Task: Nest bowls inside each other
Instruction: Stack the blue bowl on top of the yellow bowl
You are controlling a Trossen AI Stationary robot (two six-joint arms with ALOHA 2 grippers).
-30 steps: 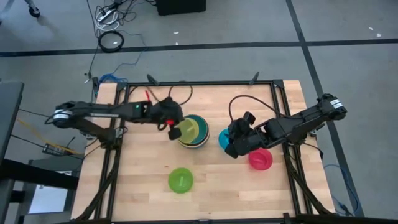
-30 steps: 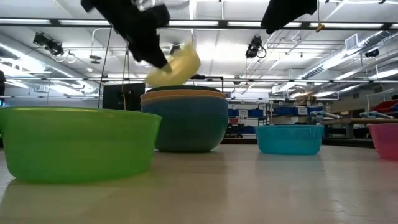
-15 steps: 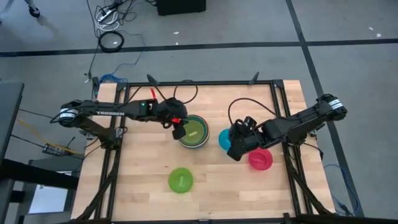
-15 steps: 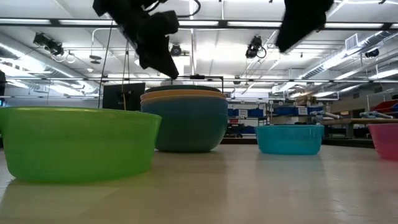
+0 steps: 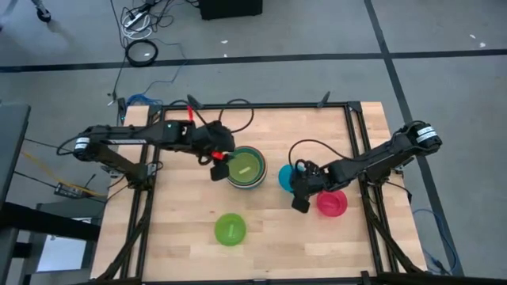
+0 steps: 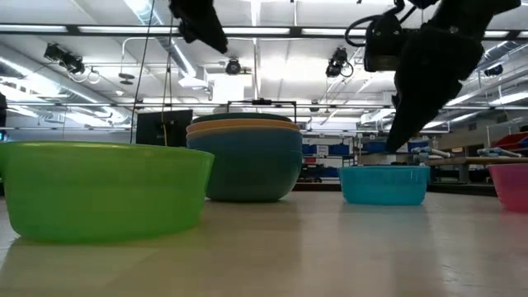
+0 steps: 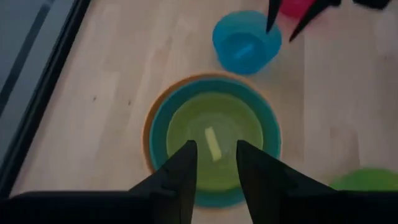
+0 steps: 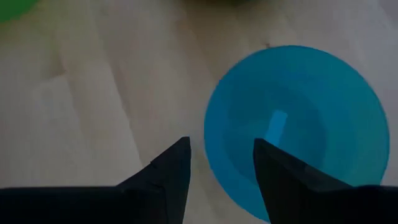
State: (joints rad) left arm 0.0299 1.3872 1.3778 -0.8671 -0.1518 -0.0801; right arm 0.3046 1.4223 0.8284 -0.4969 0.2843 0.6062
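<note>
A stack of nested bowls [image 5: 247, 167] stands mid-table, its teal outer bowl [image 6: 247, 169] on the wood and a yellow bowl [image 7: 214, 142] innermost. To its right sit a cyan bowl [image 5: 284, 176] and a pink bowl [image 5: 333, 203], and a lime green bowl [image 5: 230, 229] sits near the front. My left gripper [image 7: 215, 167] hangs open above the stack's left side and holds nothing. My right gripper [image 8: 217, 163] is open and slants down just above the cyan bowl [image 8: 298, 124]. Its fingers stand on either side of the near rim without touching it.
Bare wooden tabletop [image 5: 182, 214] lies left of and in front of the stack. A dark metal frame [image 5: 352, 127] runs along the table's edges. Cables trail over the far edge behind the left arm.
My left gripper has let go of the yellow bowl, which now lies level inside the stack, and has risen above it. My right gripper has come down steeply toward the cyan bowl and tipped further downward, still open.
</note>
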